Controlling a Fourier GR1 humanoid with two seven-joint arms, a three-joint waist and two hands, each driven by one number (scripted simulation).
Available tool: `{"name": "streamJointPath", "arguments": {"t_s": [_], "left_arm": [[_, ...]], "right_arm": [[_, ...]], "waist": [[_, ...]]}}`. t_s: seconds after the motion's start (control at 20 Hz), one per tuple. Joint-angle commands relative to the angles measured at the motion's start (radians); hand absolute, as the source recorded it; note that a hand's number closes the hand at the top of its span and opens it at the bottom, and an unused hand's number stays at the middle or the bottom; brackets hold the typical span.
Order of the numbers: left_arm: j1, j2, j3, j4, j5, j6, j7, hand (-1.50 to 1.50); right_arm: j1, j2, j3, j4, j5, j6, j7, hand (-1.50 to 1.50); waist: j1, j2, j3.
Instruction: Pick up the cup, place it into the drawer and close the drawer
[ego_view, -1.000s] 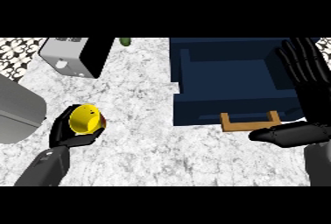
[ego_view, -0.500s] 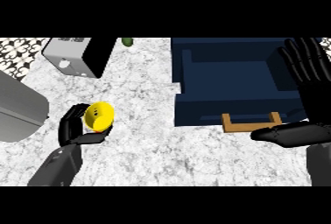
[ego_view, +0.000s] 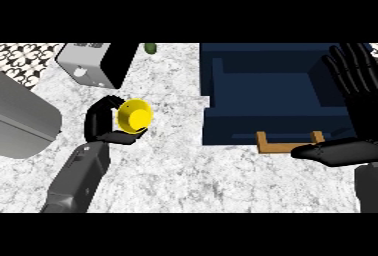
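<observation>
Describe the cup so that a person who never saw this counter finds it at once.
Start at the open dark blue drawer on the right and cross the marble counter leftwards. The cup sits in the left hand, whose fingers curl round it. It is the only bright yellow thing.

Left hand (ego_view: 103, 125) curled closed, raised; right hand (ego_view: 354, 75) open, fingers up

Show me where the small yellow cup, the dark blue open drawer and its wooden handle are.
small yellow cup (ego_view: 135, 116), head view, on its inner bowl.
dark blue open drawer (ego_view: 266, 87), head view, on its floor.
wooden handle (ego_view: 288, 146), head view, on its front bar.
</observation>
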Motion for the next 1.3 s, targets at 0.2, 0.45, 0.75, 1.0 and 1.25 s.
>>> {"name": "streamJointPath", "arguments": {"t_s": [0.2, 0.45, 0.75, 1.0, 1.25], "left_arm": [[-0.125, -0.102, -0.104, -0.238, -0.009, 0.002, 0.191, 1.5], [-0.21, -0.123, -0.221, -0.356, 0.068, 0.102, 0.369, 1.5], [-0.392, -0.125, -0.309, -0.431, 0.091, 0.26, 0.625, 1.5], [-0.56, -0.125, -0.328, -0.28, 0.117, 0.356, 0.692, 1.5], [-0.686, -0.125, -0.393, -0.087, 0.157, 0.465, 0.76, 1.5]], "right_arm": [[0.055, 0.003, -0.004, -0.046, -0.004, 0.002, 0.013, -1.5], [-0.014, 0.023, 0.012, 0.006, 0.038, -0.039, 0.011, -1.5], [0.03, 0.009, -0.011, -0.002, 0.019, -0.002, -0.043, -1.5], [-0.013, 0.028, 0.012, 0.017, 0.045, -0.038, -0.004, -1.5], [0.015, 0.015, 0.006, 0.018, 0.026, 0.01, -0.067, -1.5]], "waist": [[0.019, -0.013, 0.002], [0.012, -0.008, 0.001], [-0.003, -0.004, 0.001], [-0.018, 0.005, 0.001], [-0.06, 0.016, 0.002]]}}
